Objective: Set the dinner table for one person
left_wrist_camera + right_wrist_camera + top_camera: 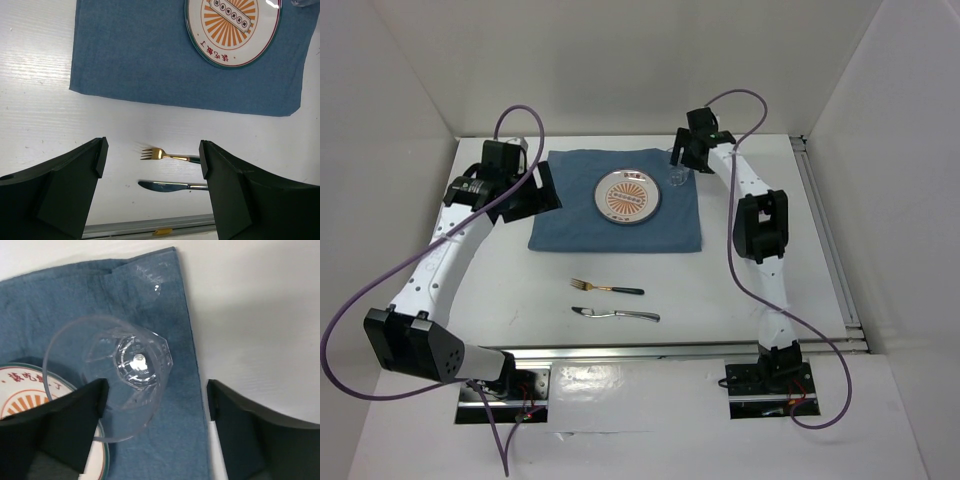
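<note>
Glass being placed: stood on placemat, 2 o'clock of plate, apparently untouched inside spread right end effector. Left end effector open, empty. Fork, knife at worktop 6 o'clock, to be gripped next.

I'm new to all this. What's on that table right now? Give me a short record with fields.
Surface: white dinner table
Placemat: blue cloth
Plate: orange pattern, on the placemat
Glass: clear, upright on the placemat, right of the plate
Fork, knife: on bare table, apart, off the placemat
Left pincer: open, holding nothing
Right pincer: open, over the glass
</note>
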Available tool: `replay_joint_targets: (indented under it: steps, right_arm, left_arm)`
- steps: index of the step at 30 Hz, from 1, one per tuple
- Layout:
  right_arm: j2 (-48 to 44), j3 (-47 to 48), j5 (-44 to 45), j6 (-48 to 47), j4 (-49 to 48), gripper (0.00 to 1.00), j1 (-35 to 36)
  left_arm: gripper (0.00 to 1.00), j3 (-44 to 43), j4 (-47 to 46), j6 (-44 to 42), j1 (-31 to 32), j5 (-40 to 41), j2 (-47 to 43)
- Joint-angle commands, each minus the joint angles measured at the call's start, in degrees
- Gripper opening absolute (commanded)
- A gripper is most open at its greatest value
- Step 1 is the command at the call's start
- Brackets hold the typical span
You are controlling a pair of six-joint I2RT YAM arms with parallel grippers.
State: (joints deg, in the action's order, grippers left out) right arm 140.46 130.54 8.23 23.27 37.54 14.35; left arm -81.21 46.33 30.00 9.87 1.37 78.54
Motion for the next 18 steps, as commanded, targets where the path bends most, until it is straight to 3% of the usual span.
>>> replay_joint_targets:
  steps: [1,2,9,16,18]
  right_arm:
    - [0.4,4.1,0.0,-0.4,-1.0,0.95,-0.2]
    - [0.4,4.9,-0.1,-0.9,-1.0,1.00,-0.2]
    - [-10.4,4.4,8.7,-3.1,-1.8,1.00,0.9]
    - [-30.3,-10.5,10.1,-7.8,-4.1,1.00,6.0]
    - [-34.9,-20.8,7.1,-8.4,-6.4,0.92,9.9]
  left_arm:
    - [0.92,-0.4,-0.1,-0.6,0.2,0.5,0.0]
    - [0.92,-0.4,-0.1,-0.6,0.2,0.5,0.0]
    - [0.95,0.3,1.1,-0.6,0.2,1.0,-1.1]
    - [0.95,-5.7,5.1,-1.1,0.2,4.6,-1.1]
    - [0.95,-5.7,5.1,-1.1,0.2,4.5,-2.7]
